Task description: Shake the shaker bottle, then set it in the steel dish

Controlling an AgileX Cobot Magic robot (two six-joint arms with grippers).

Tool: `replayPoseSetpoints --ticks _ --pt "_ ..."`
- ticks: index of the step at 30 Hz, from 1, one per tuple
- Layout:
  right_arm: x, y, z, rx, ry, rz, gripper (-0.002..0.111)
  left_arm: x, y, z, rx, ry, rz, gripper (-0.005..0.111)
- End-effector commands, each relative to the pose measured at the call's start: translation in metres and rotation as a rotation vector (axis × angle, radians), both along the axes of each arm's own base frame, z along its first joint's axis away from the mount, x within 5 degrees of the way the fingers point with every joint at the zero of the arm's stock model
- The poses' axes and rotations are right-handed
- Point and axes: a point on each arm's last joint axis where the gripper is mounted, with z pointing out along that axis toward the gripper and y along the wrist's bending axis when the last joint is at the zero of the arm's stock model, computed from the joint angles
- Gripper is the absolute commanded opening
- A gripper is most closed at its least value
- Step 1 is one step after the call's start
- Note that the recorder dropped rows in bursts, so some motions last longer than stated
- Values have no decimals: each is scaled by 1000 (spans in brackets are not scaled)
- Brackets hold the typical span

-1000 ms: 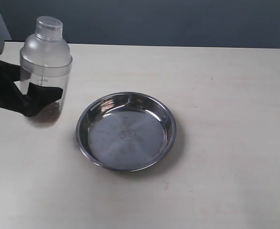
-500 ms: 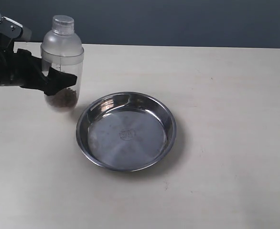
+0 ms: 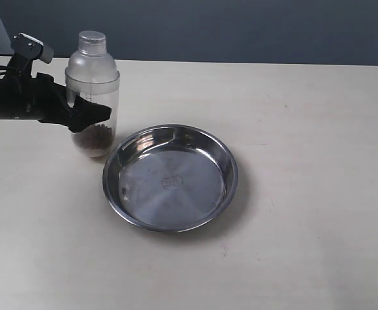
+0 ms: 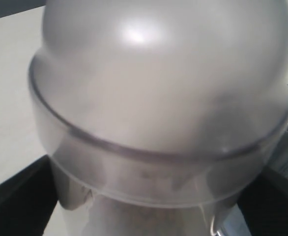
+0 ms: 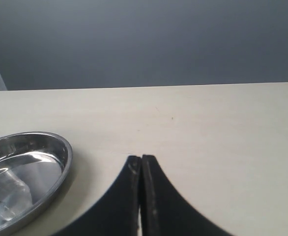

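- The left gripper (image 3: 93, 110) comes in from the left edge of the exterior view, clamped on the shaker bottle (image 3: 93, 97) at mid-body.
- The bottle is upright at the upper left, brown granules in its base, just beside the left rim of the steel dish (image 3: 195, 194).
- The dish sits at centre frame. There's wide bare table (image 3: 305, 129) to its right and below it, and the far table edge runs along the top.
- The right gripper (image 5: 141, 164) has its fingers pressed together on nothing, over bare table beside the dish rim (image 5: 65, 157).
- Since a second ago, the bottle has travelled right, towards the dish, and come down. The dish hasn't budged.
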Motion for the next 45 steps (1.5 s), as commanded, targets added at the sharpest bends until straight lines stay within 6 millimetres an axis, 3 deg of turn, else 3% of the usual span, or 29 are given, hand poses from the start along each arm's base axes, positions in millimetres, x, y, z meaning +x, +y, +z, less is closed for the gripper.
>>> replayPoseSetpoints --ticks 1,6,16,25,38,45 --pt "0 0 1 3 -13 -4 -1 2 -2 7 -26 -42 -17 9" --pt "0 0 1 3 -13 -4 -1 2 0 6 -17 -29 3 33" --pt "0 0 1 4 -18 -5 -1 -5 -3 2 31 34 -75 39" --pt "0 0 1 4 -16 -4 -1 -10 -2 17 65 23 -78 70" --pt "0 0 1 3 -14 -4 -1 -16 -2 13 86 101 -97 73" --pt "0 0 1 3 -14 -4 -1 -18 -1 10 80 160 -77 87"
